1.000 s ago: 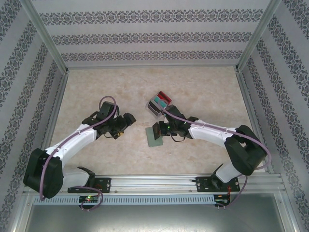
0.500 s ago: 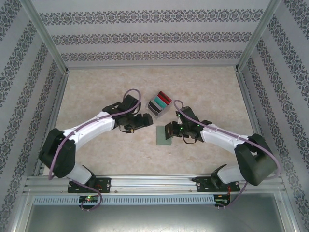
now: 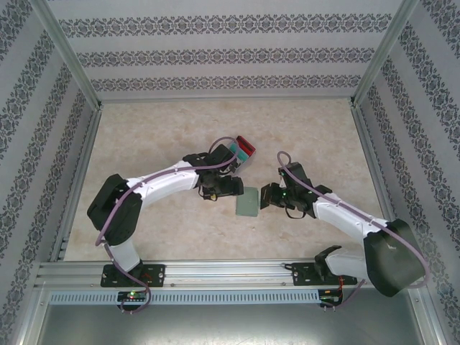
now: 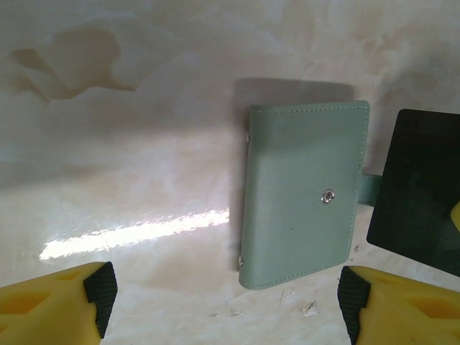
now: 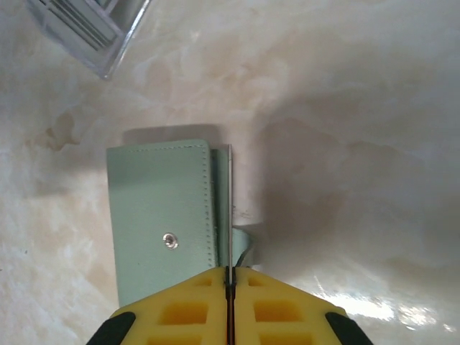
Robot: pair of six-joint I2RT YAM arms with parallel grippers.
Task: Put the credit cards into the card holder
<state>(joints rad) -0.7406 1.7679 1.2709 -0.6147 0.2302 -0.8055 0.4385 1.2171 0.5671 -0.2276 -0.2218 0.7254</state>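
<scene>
Grey-green card holder [image 3: 246, 205] is lying closed on the desk [image 3: 158, 136], now sitting further right than a second ago. Left tool [image 4: 226, 295] is swinging in from the left, jaws gaping wide and gripping nothing, just beside it. Right tool [image 5: 230, 277] is pinching a dark grey card [image 4: 420, 190] on edge beside the card holder's right side.

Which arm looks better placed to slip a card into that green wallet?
Right, probably: the right gripper is shut on a dark card, held on edge just beside the card holder. The left gripper is open and empty above it.
</scene>
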